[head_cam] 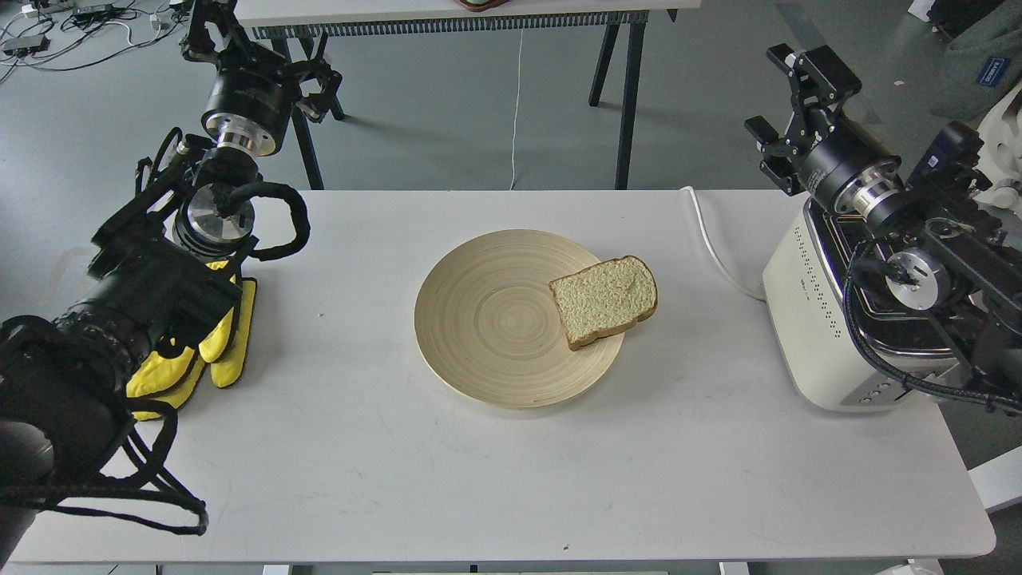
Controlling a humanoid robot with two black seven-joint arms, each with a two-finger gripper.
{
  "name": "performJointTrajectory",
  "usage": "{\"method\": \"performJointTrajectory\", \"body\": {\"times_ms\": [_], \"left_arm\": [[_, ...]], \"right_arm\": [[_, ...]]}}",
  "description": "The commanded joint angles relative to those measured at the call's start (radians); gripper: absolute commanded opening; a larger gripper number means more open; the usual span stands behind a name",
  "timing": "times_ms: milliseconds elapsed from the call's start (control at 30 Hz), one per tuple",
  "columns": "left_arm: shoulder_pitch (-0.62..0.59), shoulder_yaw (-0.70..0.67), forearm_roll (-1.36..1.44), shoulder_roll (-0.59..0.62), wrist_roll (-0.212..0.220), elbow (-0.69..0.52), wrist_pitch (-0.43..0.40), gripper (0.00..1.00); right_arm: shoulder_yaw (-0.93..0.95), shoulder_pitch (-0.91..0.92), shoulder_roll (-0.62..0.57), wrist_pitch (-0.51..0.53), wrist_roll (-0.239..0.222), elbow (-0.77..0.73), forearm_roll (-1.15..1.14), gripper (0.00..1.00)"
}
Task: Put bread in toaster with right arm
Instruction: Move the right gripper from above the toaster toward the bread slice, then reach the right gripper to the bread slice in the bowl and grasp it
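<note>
The near stretch of the white surface (495, 479) lies bare from its front edge up to the plate, giving wide room across the middle. One round wooden plate (495, 319) sits at the centre, close to the far edge. One slice of bread (604, 301) lies flat on the plate's right side, its outer corner overhanging the plate rim toward the toaster; it is pale and speckled, with a brown crust and a rounded top pointing right. A bare strip of surface separates the bread from the single cream-white toaster (822, 319), which stands close to the right edge, its chrome top partly covered by the right arm (934, 263). One white cord (715, 247) runs from the toaster toward the far edge. On the left, one yellow cloth (215, 343) lies under the left arm (120, 311), near the left edge.

Farther back, the right hand (786, 64) is raised beyond the toaster's far end, over the floor past the far edge, fingers spread apart and holding nothing. The left hand (204, 20) reaches out at the top of the view; it is spread open.
</note>
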Motion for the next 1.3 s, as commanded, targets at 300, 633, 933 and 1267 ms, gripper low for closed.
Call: {"method": "performJointTrajectory", "body": {"times_ms": [300, 633, 933, 1267], "left_arm": [[0.000, 0.000, 0.000, -0.002, 0.000, 0.001, -0.001, 1.00], [0.002, 0.000, 0.002, -0.002, -0.001, -0.001, -0.001, 1.00], [0.002, 0.000, 0.000, -0.002, -0.001, -0.001, 0.001, 1.00], [0.002, 0.000, 0.000, -0.002, -0.001, -0.001, 0.001, 1.00]], "right_arm": [[-0.379, 0.004, 0.057, -0.213, -0.007, -0.012, -0.238, 0.93], [-0.626, 0.035, 0.250, -0.334, -0.025, -0.249, -0.269, 0.78], [-0.660, 0.024, 0.278, -0.334, -0.034, -0.266, -0.267, 0.64], [-0.665, 0.025, 0.318, -0.331, -0.036, -0.315, -0.259, 0.29]]}}
